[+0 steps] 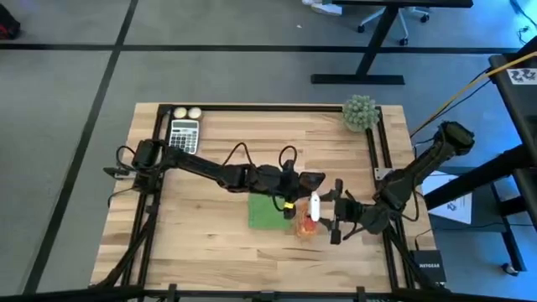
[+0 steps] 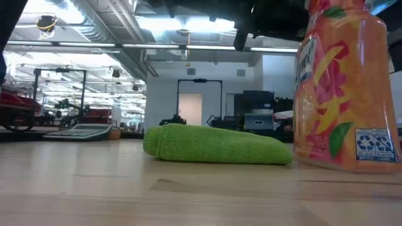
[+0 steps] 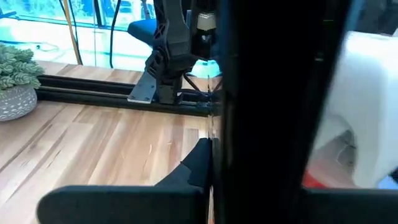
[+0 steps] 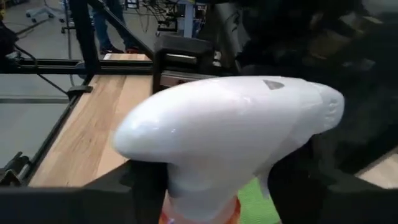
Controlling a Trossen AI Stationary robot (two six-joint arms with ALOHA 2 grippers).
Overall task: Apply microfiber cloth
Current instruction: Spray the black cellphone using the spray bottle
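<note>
The microfiber cloth (image 1: 268, 211) lies folded flat near the middle of the worktop (image 1: 201, 226), toward its front edge. Just beside it stands an orange spray bottle (image 1: 307, 220), right tool (image 1: 329, 211) open around its white trigger head. Left tool (image 1: 295, 195) hovers over the cloth's edge; its spread, cannot tell. Calculator (image 1: 184, 134) and spiky plant (image 1: 360, 112) sit in the far corners.

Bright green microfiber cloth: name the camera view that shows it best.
The low view shows the bright green microfiber cloth best: folded on the wooden table, close and unobstructed. The high view shows a small green patch partly under the left gripper. The right wrist view shows a sliver; the left wrist view, none.
</note>
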